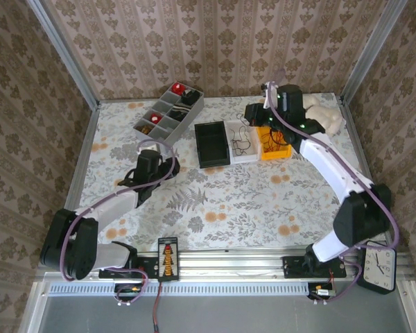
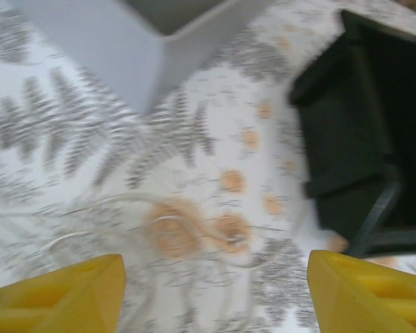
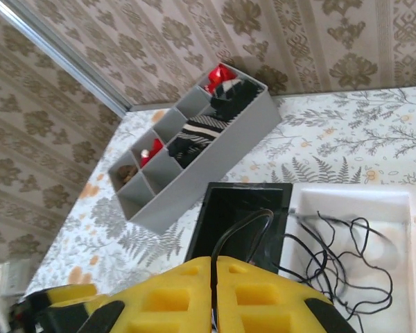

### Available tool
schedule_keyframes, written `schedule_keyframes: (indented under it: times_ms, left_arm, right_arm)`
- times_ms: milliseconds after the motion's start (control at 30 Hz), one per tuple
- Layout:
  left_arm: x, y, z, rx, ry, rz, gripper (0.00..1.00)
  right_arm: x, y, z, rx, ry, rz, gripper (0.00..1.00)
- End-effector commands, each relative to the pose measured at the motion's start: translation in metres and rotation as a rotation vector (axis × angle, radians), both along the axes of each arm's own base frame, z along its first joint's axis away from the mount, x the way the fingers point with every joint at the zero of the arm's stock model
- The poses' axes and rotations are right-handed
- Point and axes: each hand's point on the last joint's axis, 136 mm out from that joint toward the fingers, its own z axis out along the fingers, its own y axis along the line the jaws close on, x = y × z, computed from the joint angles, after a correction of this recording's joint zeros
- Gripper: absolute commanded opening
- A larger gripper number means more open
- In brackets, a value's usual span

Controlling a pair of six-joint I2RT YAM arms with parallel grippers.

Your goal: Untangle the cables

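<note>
Patterned wallpaper closes in a worktop (image 1: 215, 201) under a floral cloth, with a grey divided tray (image 3: 194, 187) at the back and a row of small bins to the right of it.

The black cable (image 3: 336, 253) lies as a loose, loopy tangle in the white bin (image 3: 353, 191), just beside the black bin (image 3: 243, 208). One strand arcs up out of it to the right claw (image 3: 212, 270), whose yellow fingers are pressed together with that strand pinched in the seam between them.

The left claw (image 3: 55, 305) hangs low over the cloth between the tray and the black bin, its fingers spread wide with nothing between them. The left wrist view is blurred, but faint pale loops on the cloth below the claw may be a whitish cable; I cannot be sure.

These cords look thin, light and limp, so they should follow a pull readily, but the loops will likely snag on each other and drag the whole bunch along. A grip on a single free strand or an end, away from the knot, would suit best, with slow lifts so that nothing tightens.
</note>
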Motion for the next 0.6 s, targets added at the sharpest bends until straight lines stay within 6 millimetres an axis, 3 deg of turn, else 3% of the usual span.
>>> schedule_keyframes:
  times_ms: [0,133,367,400,500,567]
  left_arm:
    - [-0.013,0.029,-0.016,0.030,0.059,0.121,0.70]
    - [-0.020,0.036,-0.021,0.051,0.076,0.136,0.70]
    - [-0.023,0.043,-0.027,0.061,0.093,0.159,0.70]
    - [-0.022,0.044,-0.028,0.059,0.095,0.159,0.70]
    - [-0.021,0.046,-0.028,0.061,0.101,0.163,0.70]
    - [-0.021,0.048,-0.026,0.061,0.098,0.170,0.70]
  right_arm:
    - [0.018,0.001,-0.028,-0.065,0.054,0.016,0.09]
    - [0.031,0.000,-0.070,-0.109,0.145,0.009,0.09]
    - [0.047,-0.011,-0.107,-0.166,0.225,-0.067,0.12]
    - [0.049,-0.014,-0.112,-0.175,0.238,-0.088,0.16]
    - [0.053,-0.019,-0.118,-0.190,0.267,-0.130,0.43]
    - [0.052,-0.023,-0.115,-0.190,0.259,-0.155,0.48]
